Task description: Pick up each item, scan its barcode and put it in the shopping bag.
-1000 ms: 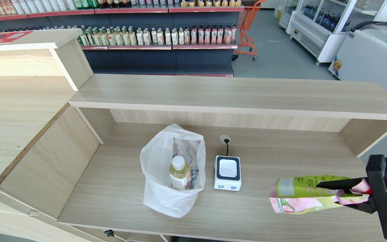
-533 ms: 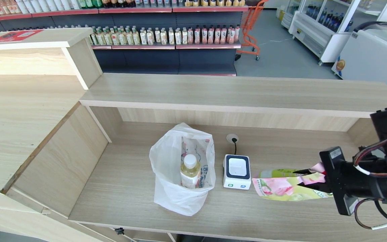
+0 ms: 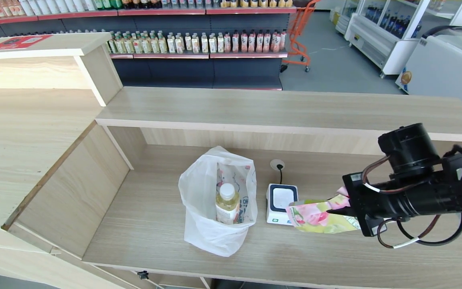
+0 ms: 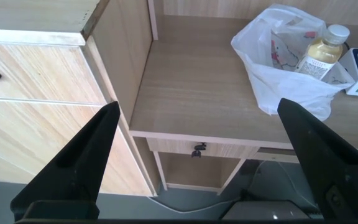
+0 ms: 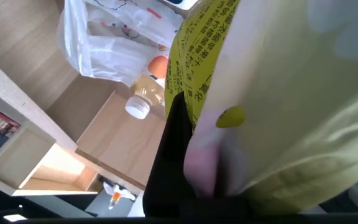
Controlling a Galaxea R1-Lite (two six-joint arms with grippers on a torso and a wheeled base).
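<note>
The right fingers (image 3: 337,210) are pinching the snack pouch (image 3: 315,216) by one end, holding it over the scanner's (image 3: 281,197) right edge, so scanning is likely in hand. Next, the barcode needs facing the scanner. The shopping bag (image 3: 201,208) is standing open just left. The left fingers (image 4: 79,168) are hanging spread beyond the worktop's (image 3: 146,228) front edge.
</note>
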